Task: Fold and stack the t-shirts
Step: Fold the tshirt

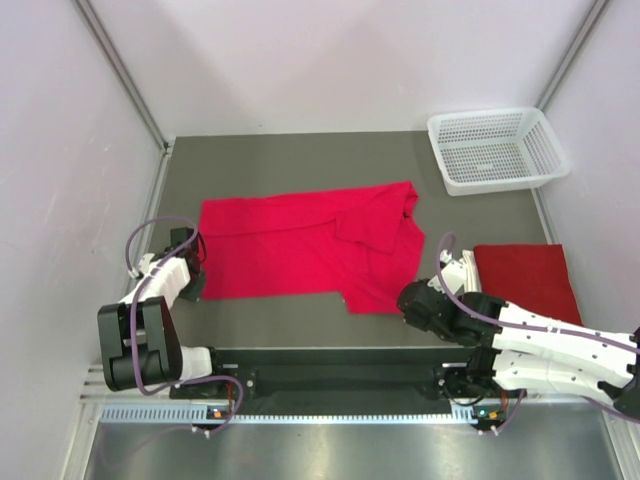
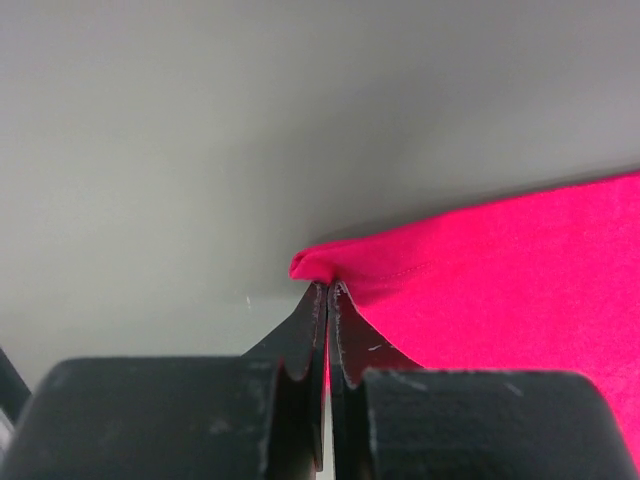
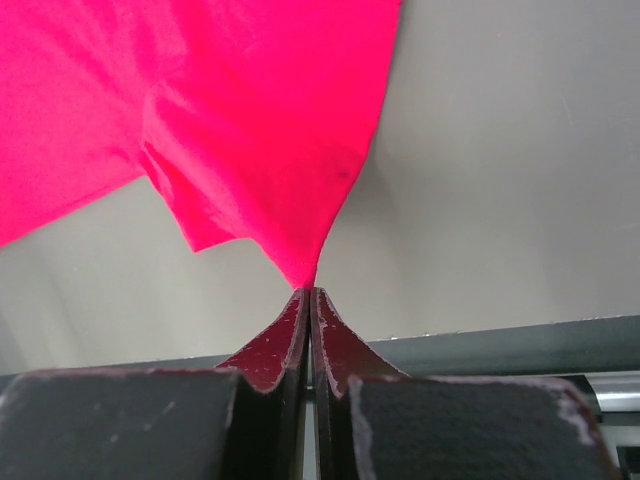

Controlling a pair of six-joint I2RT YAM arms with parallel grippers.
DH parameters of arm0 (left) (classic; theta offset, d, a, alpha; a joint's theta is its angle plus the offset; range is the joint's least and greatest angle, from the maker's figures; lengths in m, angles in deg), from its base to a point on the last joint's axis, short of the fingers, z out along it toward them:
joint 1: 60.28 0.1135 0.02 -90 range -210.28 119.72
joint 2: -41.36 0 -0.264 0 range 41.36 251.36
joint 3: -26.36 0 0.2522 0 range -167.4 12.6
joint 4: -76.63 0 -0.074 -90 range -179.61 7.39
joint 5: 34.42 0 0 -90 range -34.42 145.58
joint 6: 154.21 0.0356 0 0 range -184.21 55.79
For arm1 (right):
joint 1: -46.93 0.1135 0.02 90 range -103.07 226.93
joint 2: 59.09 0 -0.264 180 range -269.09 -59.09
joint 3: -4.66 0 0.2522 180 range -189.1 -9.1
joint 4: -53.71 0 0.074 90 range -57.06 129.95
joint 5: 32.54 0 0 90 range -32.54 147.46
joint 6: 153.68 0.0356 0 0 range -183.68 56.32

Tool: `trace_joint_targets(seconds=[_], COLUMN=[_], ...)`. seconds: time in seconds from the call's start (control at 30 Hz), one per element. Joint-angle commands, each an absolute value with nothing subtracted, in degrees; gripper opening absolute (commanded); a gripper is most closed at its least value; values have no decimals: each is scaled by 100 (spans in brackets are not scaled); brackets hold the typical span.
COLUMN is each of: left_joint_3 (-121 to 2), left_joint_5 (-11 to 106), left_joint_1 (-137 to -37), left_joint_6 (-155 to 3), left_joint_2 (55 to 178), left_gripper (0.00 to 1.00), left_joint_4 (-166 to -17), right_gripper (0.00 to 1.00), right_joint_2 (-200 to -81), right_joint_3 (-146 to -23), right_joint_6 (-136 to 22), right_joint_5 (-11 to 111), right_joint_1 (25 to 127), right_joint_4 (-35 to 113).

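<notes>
Left gripper point(image 2: 328, 290) and right gripper point(image 3: 310, 292) are each clamping a near corner of the spread t-shirt point(image 1: 290, 250).

From my station I am watching both pairs of fingers pressing tight together on red cloth. The left pair is bunching the left corner and the right pair is drawing the right corner into a point. This shirt is lying flat across the middle of the table point(image 1: 300, 160), with one sleeve doubled over at its right end. Grey surface is showing beyond its straight far edge and in a narrow strip between its near edge and the rail point(image 1: 330, 355). A folded t-shirt point(image 1: 530, 275) is lying just beside the right arm. A white basket point(image 1: 480, 114) is sitting in the far right corner, well apart.
</notes>
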State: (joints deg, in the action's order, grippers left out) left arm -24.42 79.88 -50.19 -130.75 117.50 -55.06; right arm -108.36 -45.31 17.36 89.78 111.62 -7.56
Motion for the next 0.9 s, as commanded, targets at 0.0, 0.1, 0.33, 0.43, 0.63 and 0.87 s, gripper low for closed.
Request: trace_joint_targets(seconds=[0.0, 0.1, 0.33, 0.43, 0.63, 0.87], left_joint_3=[-2589, -2800, -3169, -3337, -3855, -4295], left_joint_5=[8309, 8450, 8151, 8186, 8151, 8063], left_joint_1=[-4991, -4982, -5000, -4991, -5008, -5008], left_joint_6=[-13206, -13145, -12566, -12381, -11880, -11668], left_joint_2=[11739, 11581, 11747, 11844, 12195, 12801], left_gripper=[0, 0, 0, 0, 0, 0], left_joint_4=[-5244, -5086, -5207, -5208, -5287, -5366], right_gripper=[0, 0, 0, 0, 0, 0], right_joint_2=[-10901, -11006, -11498, -11735, -12034, -12553], right_joint_3=[-4698, -4794, -5295, -5585, -6034, -6498], right_joint_6=[1709, 1665, 1042, 525, -765, -2157], right_joint_5=[9095, 9103, 9446, 9604, 9640, 9060], right_joint_1=[11135, 11135, 11100, 10995, 10538, 9493], right_joint_4=[-751, -778, -804, -804, -383, 118])
